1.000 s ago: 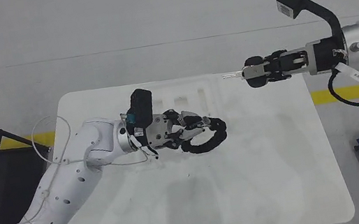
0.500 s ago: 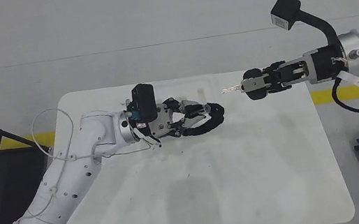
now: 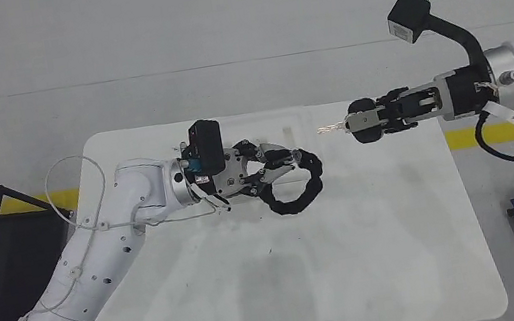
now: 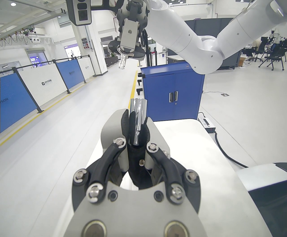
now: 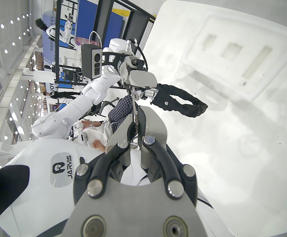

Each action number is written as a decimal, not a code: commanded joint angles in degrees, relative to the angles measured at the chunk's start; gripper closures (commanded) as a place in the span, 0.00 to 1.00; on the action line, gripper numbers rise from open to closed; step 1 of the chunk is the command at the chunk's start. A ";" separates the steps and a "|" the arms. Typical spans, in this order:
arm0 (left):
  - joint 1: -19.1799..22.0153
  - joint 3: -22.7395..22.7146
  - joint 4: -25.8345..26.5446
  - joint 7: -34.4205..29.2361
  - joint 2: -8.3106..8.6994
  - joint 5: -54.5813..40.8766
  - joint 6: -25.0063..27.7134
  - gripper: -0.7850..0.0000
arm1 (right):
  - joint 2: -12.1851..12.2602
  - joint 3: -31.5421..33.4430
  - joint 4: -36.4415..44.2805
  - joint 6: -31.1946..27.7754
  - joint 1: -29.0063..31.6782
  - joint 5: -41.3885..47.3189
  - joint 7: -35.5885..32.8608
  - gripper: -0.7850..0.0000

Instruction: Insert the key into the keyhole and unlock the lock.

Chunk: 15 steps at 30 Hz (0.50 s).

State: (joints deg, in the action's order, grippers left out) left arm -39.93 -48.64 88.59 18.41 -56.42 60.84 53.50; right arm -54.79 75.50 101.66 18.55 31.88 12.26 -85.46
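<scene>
Left gripper [image 4: 137, 125]: clamped on the chrome lock [image 4: 139, 107], above the table [image 3: 375, 263].
Right gripper [image 5: 136, 119]: pinching the key [image 3: 331, 128], its tip seemingly just short of the lock.
Nearby: foam tray [image 5: 215, 65] with three recesses, on the table.

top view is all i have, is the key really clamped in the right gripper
Observer: Yes, the right wrist view shows the right gripper shut on the key, blade edge-on.
Operator: which way is the keyhole facing
Observer: Toward the key; the right wrist view shows the keyhole in the chrome end of the lock.
Operator: left grip ok
Observer: The left wrist view shows the left gripper shut on the lock's chrome body.
</scene>
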 commanded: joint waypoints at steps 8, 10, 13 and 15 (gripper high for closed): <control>1.08 0.25 -0.11 4.20 -0.82 8.42 1.55 1.00 | 3.13 -6.68 0.21 -2.25 -1.33 4.25 -2.54 1.00; 2.01 0.87 -0.45 7.56 -1.29 11.37 1.89 1.00 | 4.50 -8.60 0.21 -2.24 -2.74 5.14 -2.54 1.00; 3.56 2.05 -1.22 13.19 -2.01 17.39 1.06 1.00 | 6.74 -11.95 0.93 -2.24 -5.72 6.18 -2.54 1.00; 4.45 2.93 -2.08 16.82 -2.45 21.06 0.09 1.00 | 8.18 -14.49 1.81 -2.24 -8.18 7.06 -2.54 1.00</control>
State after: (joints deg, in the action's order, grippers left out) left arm -35.89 -46.15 86.96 33.10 -58.68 79.74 54.11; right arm -47.27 62.24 103.08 16.31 24.94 18.95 -88.00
